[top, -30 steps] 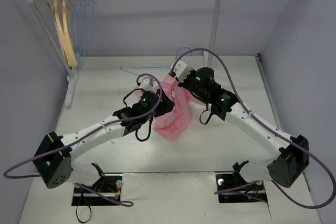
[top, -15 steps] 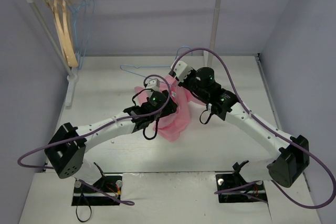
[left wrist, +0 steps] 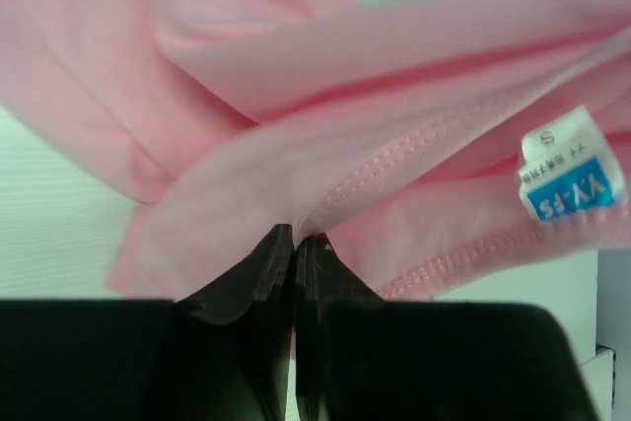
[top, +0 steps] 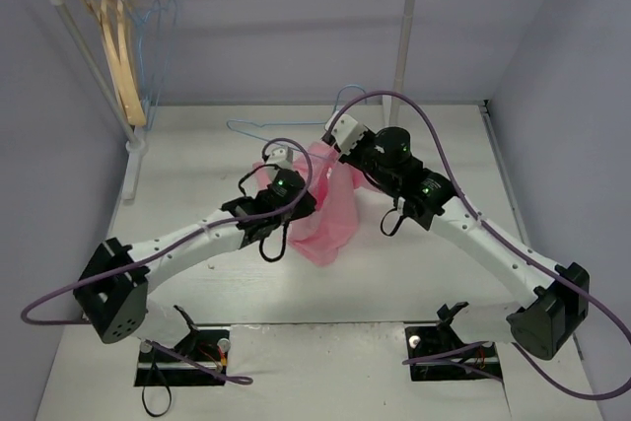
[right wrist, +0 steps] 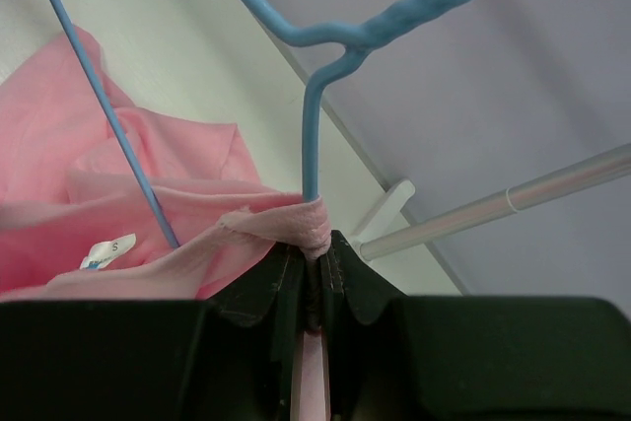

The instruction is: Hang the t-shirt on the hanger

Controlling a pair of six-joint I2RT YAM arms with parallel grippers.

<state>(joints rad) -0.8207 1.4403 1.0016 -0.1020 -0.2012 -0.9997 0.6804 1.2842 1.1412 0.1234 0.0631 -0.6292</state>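
Both arms stretch forward, wrists near together. The left gripper (left wrist: pixel 295 240) pinches the t-shirt (left wrist: pixel 246 66) hem at its tips; the right gripper (right wrist: pixel 317 245) pinches the hanger (right wrist: pixel 311 135) wire with cloth

Your top view looks down on the bench (top: pixel 187 175) from over its near edge toward its far edge. Wrist views hug the left end effector (left wrist: pixel 294 244) and right end effector (right wrist: pixel 317 258); all share the t-shirt (top: pixel 330 224).
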